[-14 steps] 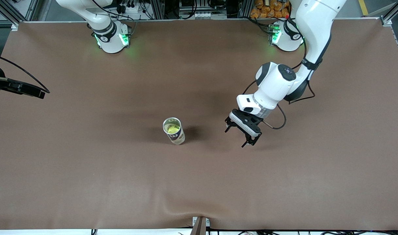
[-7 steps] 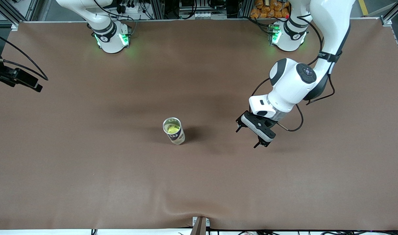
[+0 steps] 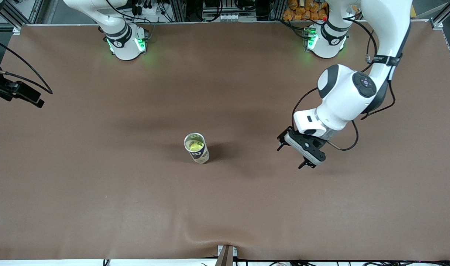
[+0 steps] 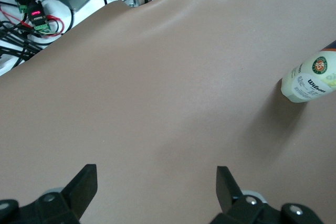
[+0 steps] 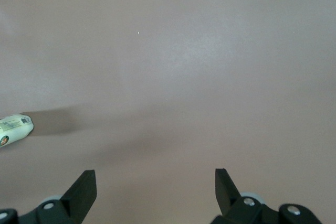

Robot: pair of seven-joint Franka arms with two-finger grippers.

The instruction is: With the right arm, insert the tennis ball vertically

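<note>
An open tennis-ball can (image 3: 197,149) stands upright near the middle of the brown table. Through its mouth I see the yellow tennis ball (image 3: 193,146) inside it. The can also shows in the left wrist view (image 4: 310,80) and small in the right wrist view (image 5: 15,128). My left gripper (image 3: 289,158) hangs open and empty over bare mat beside the can, toward the left arm's end. My right gripper (image 5: 155,176) is open and empty, well off from the can over the right arm's end. Only a black part of that hand (image 3: 20,93) shows in the front view.
The brown mat (image 3: 99,192) has a raised wrinkle at the table's front edge, by a small bracket (image 3: 226,254). Both arm bases (image 3: 126,41) (image 3: 325,40) stand along the table edge farthest from the front camera. Cables and electronics (image 4: 37,17) lie off the table edge.
My left gripper has drawn away from the can toward the left arm's end, still open. The black part of my right hand has slid a little toward the picture's edge. The can has not moved.
</note>
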